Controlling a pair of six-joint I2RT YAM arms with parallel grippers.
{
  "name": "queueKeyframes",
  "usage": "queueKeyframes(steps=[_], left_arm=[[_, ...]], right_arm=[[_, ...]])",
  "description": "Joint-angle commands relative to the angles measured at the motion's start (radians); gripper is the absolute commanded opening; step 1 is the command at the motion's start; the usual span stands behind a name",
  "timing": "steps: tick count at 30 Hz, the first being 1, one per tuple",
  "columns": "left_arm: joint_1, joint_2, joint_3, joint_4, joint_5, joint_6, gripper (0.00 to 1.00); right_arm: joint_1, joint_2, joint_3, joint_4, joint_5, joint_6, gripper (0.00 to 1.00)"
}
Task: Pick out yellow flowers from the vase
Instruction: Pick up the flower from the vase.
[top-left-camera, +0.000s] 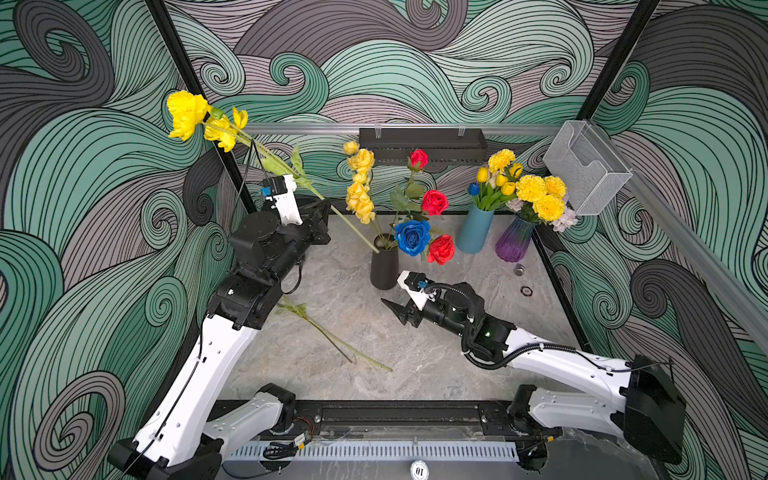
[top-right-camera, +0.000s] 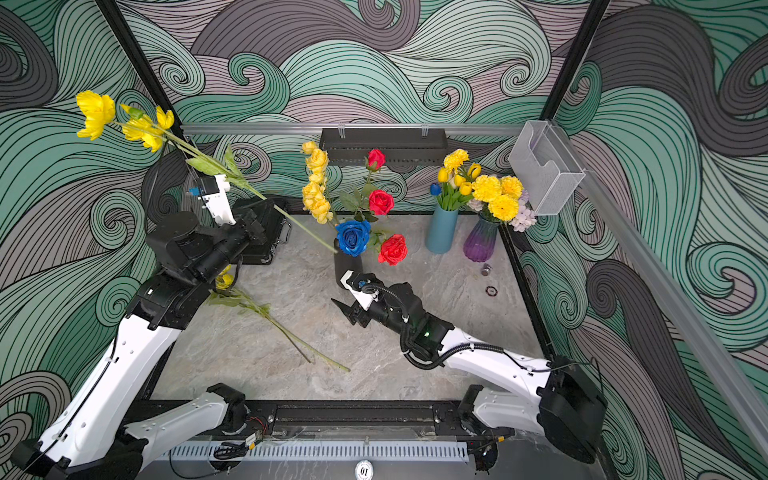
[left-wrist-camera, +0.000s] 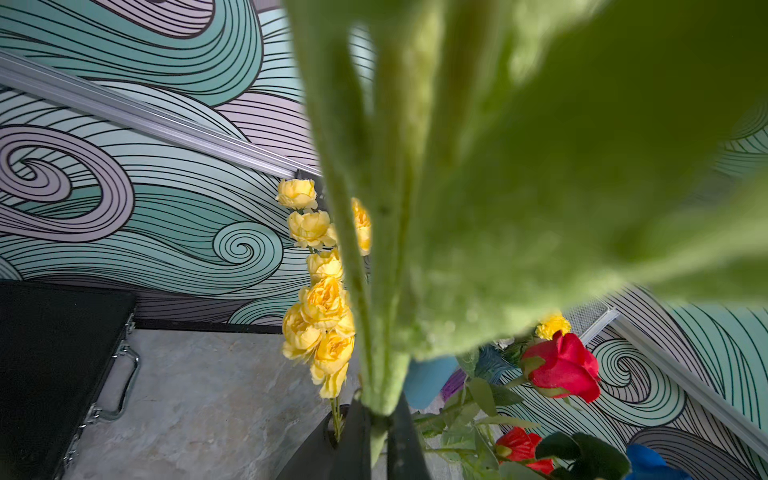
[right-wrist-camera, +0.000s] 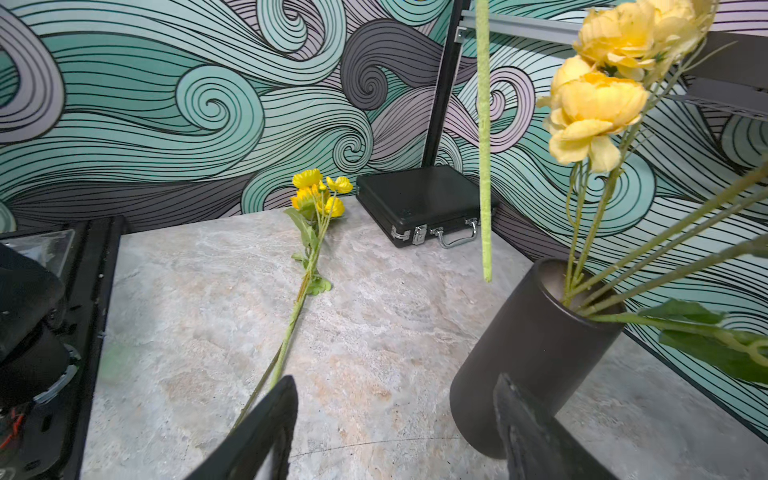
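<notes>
**Inspector:** Item being handled?
**Recorder:** A ruffled bright-yellow poppy-like flower (top-left-camera: 187, 114) on a long fuzzy green stem. It slants up and away from the matte black cylindrical vase (top-left-camera: 384, 266), and its lower tip hangs free near the rim.
**Inspector:** Arms?
**Recorder:** The left arm is raised beside the vase, with the left gripper (left-wrist-camera: 380, 436) fingers clamped on that stem. The right arm is low in front of the vase. The right gripper (right-wrist-camera: 395, 436) fingers are apart and empty, one just beside the vase wall.
**Inspector:** Other yellow blooms?
**Recorder:** A pale yellow rose spray (top-left-camera: 360, 183) stands in the vase. A second yellow-headed stem (right-wrist-camera: 309, 266) lies flat, well apart from it.
</notes>
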Motion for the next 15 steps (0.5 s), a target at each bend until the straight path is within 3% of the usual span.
queueKeyframes(steps=[1, 7, 15], left_arm=[[-0.005, -0.080, 0.023, -0.102, -0.068, 0.018, 0.02], [-0.003, -0.164, 0.011, -0.177, -0.083, 0.002, 0.03], [-0.003, -0.189, -0.096, -0.249, 0.024, -0.064, 0.03]], right_arm=[[0.023, 0.020, 0.038, 0.031, -0.052, -0.043, 0.72], [0.054, 0.056, 0.071, 0.034, -0.057, -0.041, 0.68], [0.093, 0.154, 0.177, 0.023, 0.000, 0.044, 0.62]])
